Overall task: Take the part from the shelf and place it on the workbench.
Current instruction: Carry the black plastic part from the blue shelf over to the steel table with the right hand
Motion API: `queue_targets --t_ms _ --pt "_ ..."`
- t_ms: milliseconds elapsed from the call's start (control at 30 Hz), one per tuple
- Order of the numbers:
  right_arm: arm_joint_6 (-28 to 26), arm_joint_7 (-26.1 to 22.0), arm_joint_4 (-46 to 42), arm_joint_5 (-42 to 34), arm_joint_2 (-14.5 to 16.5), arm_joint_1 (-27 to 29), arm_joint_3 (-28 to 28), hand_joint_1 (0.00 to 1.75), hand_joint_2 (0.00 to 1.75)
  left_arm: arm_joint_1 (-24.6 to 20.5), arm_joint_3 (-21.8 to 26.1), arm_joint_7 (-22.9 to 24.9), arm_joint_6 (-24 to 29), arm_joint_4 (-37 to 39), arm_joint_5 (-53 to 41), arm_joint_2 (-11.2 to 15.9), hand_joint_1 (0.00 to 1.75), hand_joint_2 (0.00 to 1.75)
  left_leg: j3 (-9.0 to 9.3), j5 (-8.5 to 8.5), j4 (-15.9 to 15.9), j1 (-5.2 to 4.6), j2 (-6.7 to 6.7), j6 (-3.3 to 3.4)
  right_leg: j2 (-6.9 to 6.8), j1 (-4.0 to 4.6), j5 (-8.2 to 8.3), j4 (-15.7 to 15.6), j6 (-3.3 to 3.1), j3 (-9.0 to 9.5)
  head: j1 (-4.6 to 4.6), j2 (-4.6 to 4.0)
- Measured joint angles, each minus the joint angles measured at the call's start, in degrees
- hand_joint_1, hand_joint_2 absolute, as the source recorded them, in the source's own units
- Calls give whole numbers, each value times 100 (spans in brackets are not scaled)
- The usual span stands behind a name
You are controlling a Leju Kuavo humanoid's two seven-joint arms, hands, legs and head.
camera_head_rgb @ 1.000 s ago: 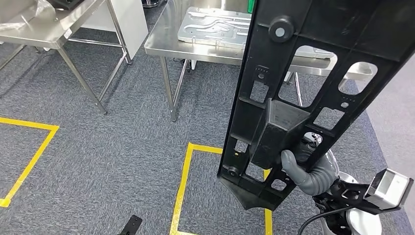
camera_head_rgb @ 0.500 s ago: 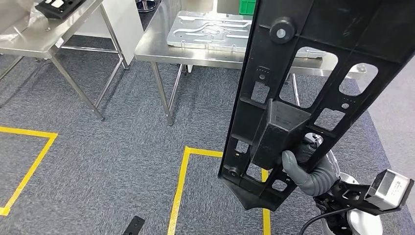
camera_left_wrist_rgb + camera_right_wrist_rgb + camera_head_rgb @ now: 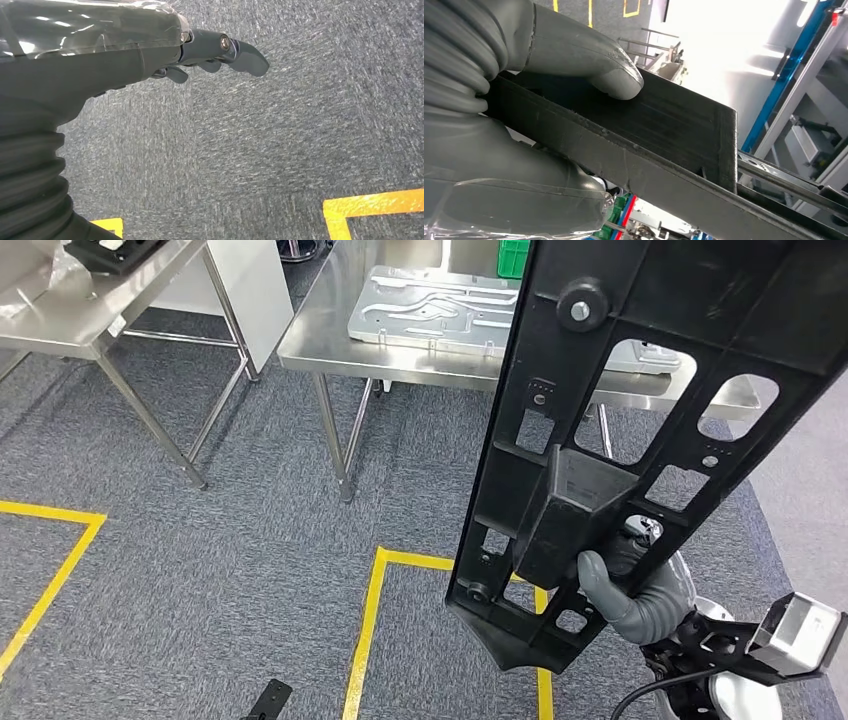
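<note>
Short of the workbench (image 3: 400,360), the black part (image 3: 610,440) stands upright, apparently for carrying; the right hand (image 3: 625,590) grasps its raised block near the lower end. Farther from the workbench, the left hand (image 3: 220,50) hangs over carpet, holding nothing, fingers loosely extended.

The part (image 3: 640,430) is held upright at the right by the right hand (image 3: 625,585), in front of the workbench (image 3: 330,340). A metal plate (image 3: 440,305) is laid on that workbench, and a second table (image 3: 80,310) is set to its left.

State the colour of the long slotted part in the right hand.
Black; the long slotted plastic part in the right hand shows best in the head view.
</note>
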Motion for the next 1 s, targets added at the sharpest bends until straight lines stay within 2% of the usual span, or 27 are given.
queue_targets --t_ms 67,100,133,200,267,300,333,400,433,467,500,533,567,600,667,767,800,867,933,967,1000 --pt "0 0 1 0 -1 -1 -1 175 175 2 0 -1 0 0 0 -1 0 175 132 -96 -10 5 -2 -41 -17 0 516 -723 -36 253 1 0" --pt "-1 -1 1 -1 0 -3 -1 175 175 -3 0 -2 0 0 1 -2 0 175 184 -134 -16 5 -2 -66 -28 21 637 -1036 -61 361 2 0" --pt "0 -2 1 -1 1 -4 -2 175 175 -11 0 -3 0 0 1 -3 0 175 210 -166 -27 4 0 -100 -40 45 700 -1228 -106 424 1 0" --pt "0 -2 -5 -1 0 -2 -3 175 175 -17 0 -5 0 0 3 -5 0 175 243 -185 -15 -3 7 -176 -44 82 643 -1321 -201 444 -1 0" --pt "1 -1 -15 -1 -4 -1 -4 175 175 -16 0 -5 0 0 3 -7 0 175 227 -211 111 -1 9 -241 -32 67 629 -1361 -288 533 -2 0" --pt "2 -1 -21 -1 -7 -9 -4 175 175 -22 0 -6 0 0 3 -7 0 175 139 -249 299 3 8 -258 -31 59 597 -1379 -326 589 -3 0" --pt "2 -3 -26 -1 -6 -15 -4 175 175 -31 0 -6 0 0 3 -7 0 175 -24 -338 594 8 7 -267 -30 58 566 -1391 -359 644 -3 0" --pt "2 -4 -30 -1 -6 -16 -3 175 175 -34 0 -7 0 0 3 -7 0 175 -492 -610 1335 10 6 -275 -28 74 487 -1393 -406 727 -3 0" --pt "2 -3 -30 1 -5 -8 -3 175 175 -24 1 -6 0 0 4 -7 0 175 -706 -723 1606 9 6 -273 -20 83 444 -1393 -415 775 -3 0" --pt "0 -2 -30 2 -5 -2 -2 175 175 -13 1 -5 0 0 4 -7 0 175 -843 -742 1705 8 6 -269 -9 92 398 -1393 -419 836 -3 0" --pt "-4 -1 -31 5 -5 2 -2 175 175 -5 1 -3 0 0 4 -7 0 175 -889 -637 1607 4 6 -253 1 101 347 -1393 -419 909 -3 0" --pt "-8 1 -32 10 -3 3 -2 175 175 -2 1 -2 0 0 3 -7 0 175 -849 -417 1336 -4 6 -228 9 111 294 -1393 -415 990 -3 0" --pt "-15 3 -34 18 0 4 -2 175 175 -2 1 -1 0 0 2 -6 0 175 -756 -98 938 -18 6 -184 12 118 236 -1395 -408 1066 -3 0" --pt "-22 5 -37 26 4 3 -2 175 175 -4 0 1 -1 0 1 -2 0 175 -672 139 595 -38 7 -147 14 129 181 -1391 -392 1135 1 0" --pt "-33 10 -51 42 10 4 -1 175 175 -5 0 7 0 0 -1 2 0 175 -570 369 204 -73 3 -96 22 129 99 -1387 -336 1194 7 0" --pt "-49 25 -107 63 11 18 -2 175 175 -6 -1 15 1 -1 -9 -6 0 175 -474 380 107 -68 -7 -35 23 120 89 -1313 -229 1228 10 0" --pt "-55 25 -129 71 11 20 -4 175 175 -10 -2 16 2 -1 -15 -7 0 175 -420 375 67 -55 -8 -11 17 116 83 -1191 -197 1196 11 0" --pt "-75 23 -168 90 11 25 -7 175 175 -29 -4 17 3 -2 -31 -5 0 175 -325 355 12 -33 -8 22 7 84 -64 -681 -136 918 13 0" --pt "-92 21 -187 107 11 56 -9 175 175 -39 -7 17 1 -1 -39 -5 0 175 -262 298 -1 -24 -12 34 5 43 -356 -1 -77 447 11 0" --pt "-96 21 -190 117 11 77 -9 175 175 -34 -8 19 -3 0 -39 -7 0 175 -224 261 -1 -19 -15 27 4 21 -441 194 -50 263 12 0" --pt "-98 22 -192 127 11 93 -9 175 175 -26 -9 20 -5 0 -39 -8 0 175 -175 221 -1 -12 -18 16 2 1 -405 208 -28 162 12 0"
